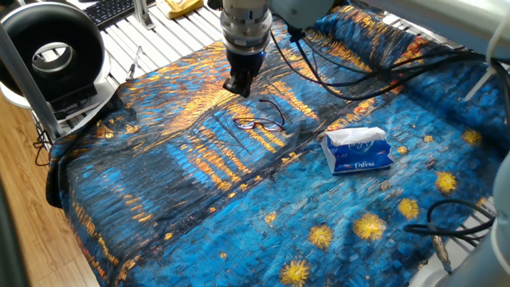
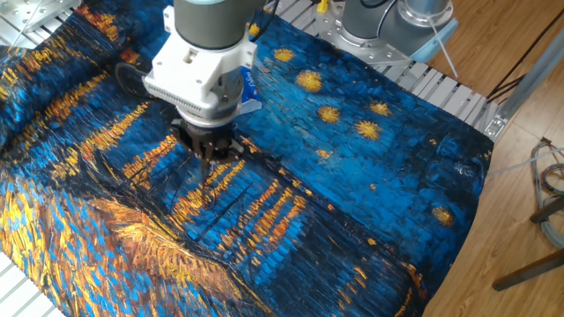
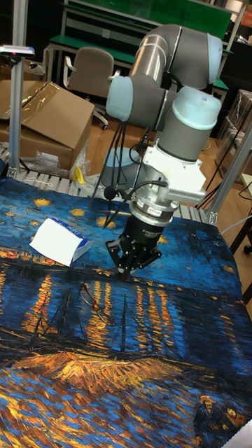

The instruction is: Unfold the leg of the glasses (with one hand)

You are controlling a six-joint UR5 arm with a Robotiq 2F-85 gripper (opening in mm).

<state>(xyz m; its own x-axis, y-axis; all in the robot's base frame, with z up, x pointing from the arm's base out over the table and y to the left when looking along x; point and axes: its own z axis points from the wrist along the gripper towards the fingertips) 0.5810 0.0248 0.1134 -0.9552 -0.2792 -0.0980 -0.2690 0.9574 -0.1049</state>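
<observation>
One fixed view
- Glasses: the glasses (image 1: 260,121) lie on the patterned cloth (image 1: 191,175) that covers the counter, near the middle and slightly to the far side. One slim leg curves away toward the far side and back left from the right lens; whether it is fully open I cannot tell.
- Pincer: the pincer (image 1: 237,85) hangs just beyond the glasses on their far-left side, apart from them and holding nothing. Its fingers look close together, but the gap is too small to judge.
- Neighbours: a blue-white tissue pack (image 1: 357,150) sits to the right, well apart from the frame.

The other fixed view
- Pincer: the pincer (image 2: 208,154) points down at the cloth, and the arm's wrist hides most of what is beneath it.
- Glasses: only faint dark wire shows near the fingertips; I cannot pick out the frame with confidence.
- Tissue pack: the tissue pack (image 2: 247,92) peeks out behind the wrist.

Tall fixed view
- Pincer: the pincer (image 3: 124,269) is low over the cloth, fingertips narrow, nothing between them.
- Glasses: the glasses (image 3: 93,297) lie just to the near left of it, not touched.

Handling (judgement)
- Weight: very light; a nudge would probably slide the whole frame over the cloth.
- Stiffness: thin wire, easily bent; lenses fragile.
- Where to take hold: the free end of a leg, away from the hinge, swinging it gently outward.
</observation>
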